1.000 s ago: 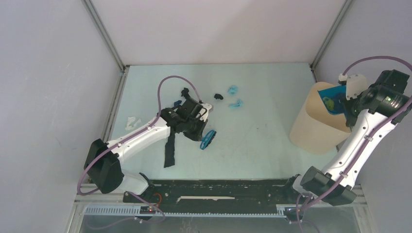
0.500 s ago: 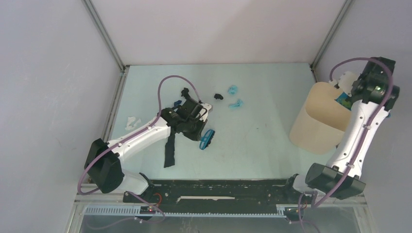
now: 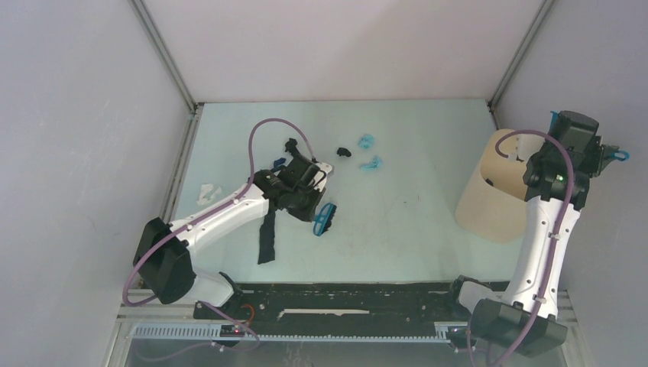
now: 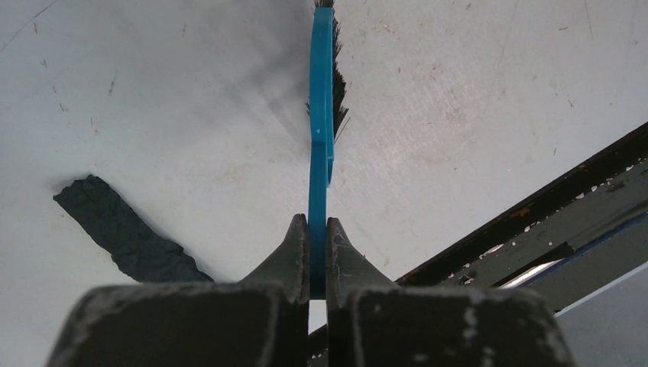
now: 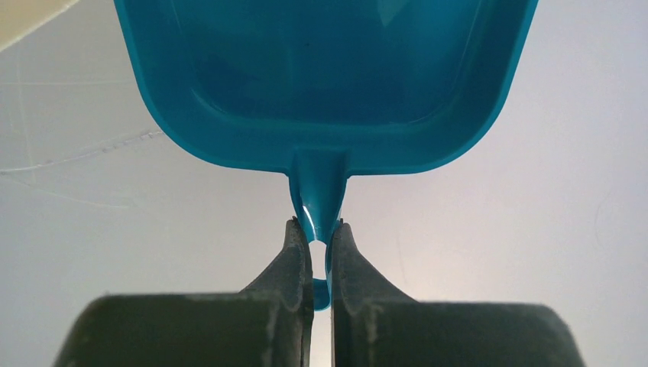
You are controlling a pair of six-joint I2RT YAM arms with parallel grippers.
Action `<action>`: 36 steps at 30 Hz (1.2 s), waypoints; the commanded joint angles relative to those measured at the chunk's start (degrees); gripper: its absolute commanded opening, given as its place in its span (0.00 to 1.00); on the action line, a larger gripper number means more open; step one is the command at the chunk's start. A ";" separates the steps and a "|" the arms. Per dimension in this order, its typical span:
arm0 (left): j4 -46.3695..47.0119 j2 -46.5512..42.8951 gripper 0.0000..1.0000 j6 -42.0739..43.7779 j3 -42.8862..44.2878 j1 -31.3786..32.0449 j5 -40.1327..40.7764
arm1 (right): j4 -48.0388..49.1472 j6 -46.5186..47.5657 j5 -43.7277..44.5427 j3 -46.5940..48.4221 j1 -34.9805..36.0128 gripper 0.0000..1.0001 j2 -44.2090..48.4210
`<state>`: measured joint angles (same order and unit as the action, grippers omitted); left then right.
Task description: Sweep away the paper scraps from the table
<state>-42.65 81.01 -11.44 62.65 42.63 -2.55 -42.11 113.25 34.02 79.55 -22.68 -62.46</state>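
Top external view, items by size.

1. Table (image 3: 413, 153): flat, matte, pale mint-green rectangle with grey metal frame edges. The left wrist view shows fine scratches and scuffs.
2. Bin (image 3: 497, 206): tall, beige, smooth, with a rounded wall. It stands at the table's right edge.
3. Dustpan (image 5: 321, 76): glossy blue plastic, a shallow tray with rounded corners and a narrow stem handle. The right gripper (image 5: 315, 225) is clenched on that handle, up by the bin's right rim.
4. Brush (image 4: 321, 115): thin blue plastic back seen edge-on, with black bristles. The left gripper (image 4: 318, 222) is clamped on its handle, left of table centre.
5. Paper scraps (image 3: 345, 151): small crumpled lumps lying on the table.
   - Black strip (image 3: 267, 237): long and creased, just beside the left arm.
   - Light blue lumps (image 3: 367, 141): two, near the far middle.
   - White bits (image 3: 207, 193): by the left edge.
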 commanded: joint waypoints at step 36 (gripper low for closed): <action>-15.69 -4.55 0.00 -2.96 12.19 0.40 14.60 | -30.53 -63.64 -38.24 18.54 34.73 0.00 -2.95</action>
<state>-49.74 79.83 -12.49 68.53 42.76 3.49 -66.30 66.02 7.40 97.47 3.73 -65.10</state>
